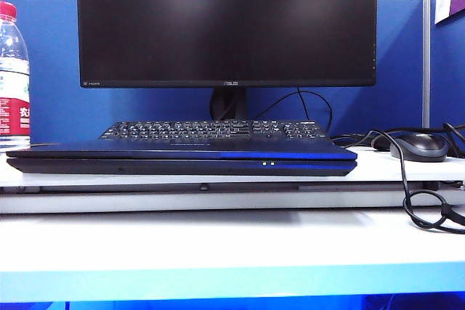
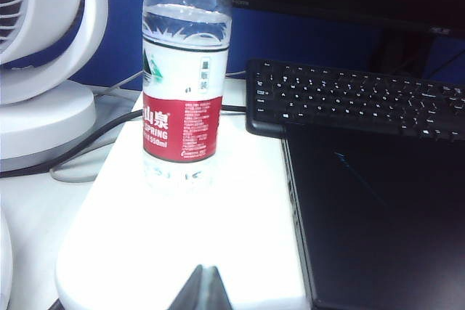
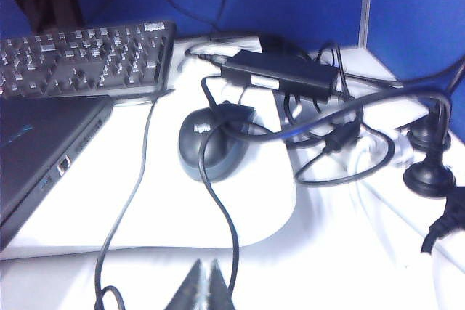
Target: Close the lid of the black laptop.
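The black laptop (image 1: 182, 157) lies flat on the white table (image 1: 218, 245) with its lid (image 1: 182, 152) all the way down on the base. Two tiny white lights (image 1: 268, 163) glow on its front edge. Behind it sits a black keyboard (image 1: 214, 131), and behind that stands a big dark monitor (image 1: 227, 23).

The left gripper (image 2: 202, 288) hangs over the white table, just beside the laptop's left edge. Its two fingertips are pressed together into one dark point. It holds nothing. Ahead of it stands a water bottle (image 2: 185, 70) with a red label, and past the bottle is a white fan (image 2: 43, 49). The dark back of the lid (image 2: 378, 215) is off to one side of this gripper.

The right gripper (image 3: 203, 284) hangs over the table near the laptop's right side. Its fingertips are together too, and it holds nothing. A black mouse (image 3: 211, 143) sits ahead of it, with a thin black cable (image 3: 218, 208) running past the fingertips. Farther away lies a black power brick (image 3: 280, 74) among tangled wires
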Tool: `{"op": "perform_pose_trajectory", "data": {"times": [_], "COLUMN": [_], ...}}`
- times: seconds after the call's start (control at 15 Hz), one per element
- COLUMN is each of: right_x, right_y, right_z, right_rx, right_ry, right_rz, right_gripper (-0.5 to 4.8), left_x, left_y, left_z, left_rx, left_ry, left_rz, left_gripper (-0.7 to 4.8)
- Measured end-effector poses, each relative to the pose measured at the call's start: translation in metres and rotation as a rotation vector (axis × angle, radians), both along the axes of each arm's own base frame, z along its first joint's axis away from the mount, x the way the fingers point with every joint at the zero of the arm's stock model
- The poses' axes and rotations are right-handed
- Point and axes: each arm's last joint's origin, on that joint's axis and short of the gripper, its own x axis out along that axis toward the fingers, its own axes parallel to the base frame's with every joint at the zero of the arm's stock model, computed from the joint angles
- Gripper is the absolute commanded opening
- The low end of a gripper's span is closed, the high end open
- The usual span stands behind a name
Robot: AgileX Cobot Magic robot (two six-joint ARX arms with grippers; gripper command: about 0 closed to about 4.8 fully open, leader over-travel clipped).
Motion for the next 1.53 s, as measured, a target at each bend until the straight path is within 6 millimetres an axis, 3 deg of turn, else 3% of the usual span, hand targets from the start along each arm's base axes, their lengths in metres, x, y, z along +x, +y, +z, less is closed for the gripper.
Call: {"op": "perform_pose_trajectory", "data": {"times": [0.27,1.53], "right_x": [0.0,0.0001], "right_y": [-0.0018,0.0013], "right_z": [0.0,0.0021], "right_rx": [-0.003,-0.003], "right_ry": [0.0,-0.021], "right_rz": [-0.062,-0.013], "right_gripper": [-0.01,-0.01], "left_x": [0.0,0.0], "left_y": [0.0,-0.0001], "left_z": [0.0,0.0], "left_rx": [0.0,0.0], "left_ry": [0.0,0.0], "left_rz": [-0.001,-0.001], "left_gripper": [-0.05,-0.05]}}
